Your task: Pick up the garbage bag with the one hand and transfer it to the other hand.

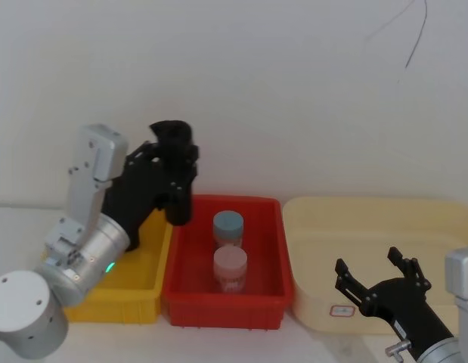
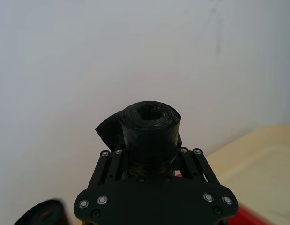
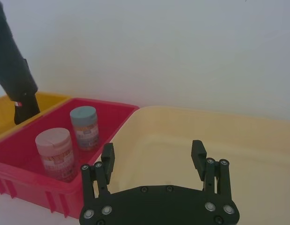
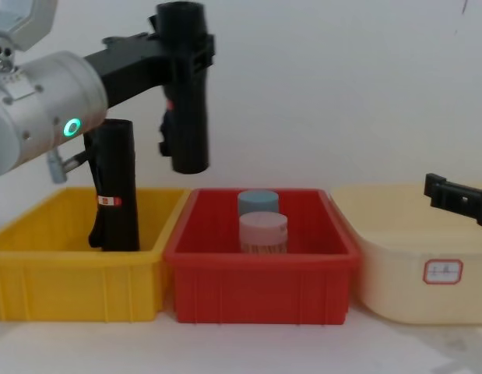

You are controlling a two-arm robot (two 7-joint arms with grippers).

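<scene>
The garbage bag [image 4: 186, 86] is a tall black roll held upright in the air, above the seam between the yellow and red bins. My left gripper [image 1: 175, 170], on the silver arm with the green ring, is shut around its upper part. The left wrist view looks down on the roll's top end [image 2: 152, 124], with the left gripper [image 2: 151, 152] clamping both sides. My right gripper [image 1: 373, 278] hangs open and empty over the cream tub, low and well to the right of the bag. It shows as the right gripper [image 3: 153, 152] in its wrist view and the right gripper [image 4: 451, 195] at the chest view's edge.
A second black roll [image 4: 116, 187] stands in the yellow bin [image 4: 69, 292]. The red bin [image 4: 260, 288] holds a blue-lidded jar [image 4: 258, 201] and a pink-lidded jar [image 4: 263, 232]. A cream tub [image 4: 412, 280] sits on the right. A white wall is close behind.
</scene>
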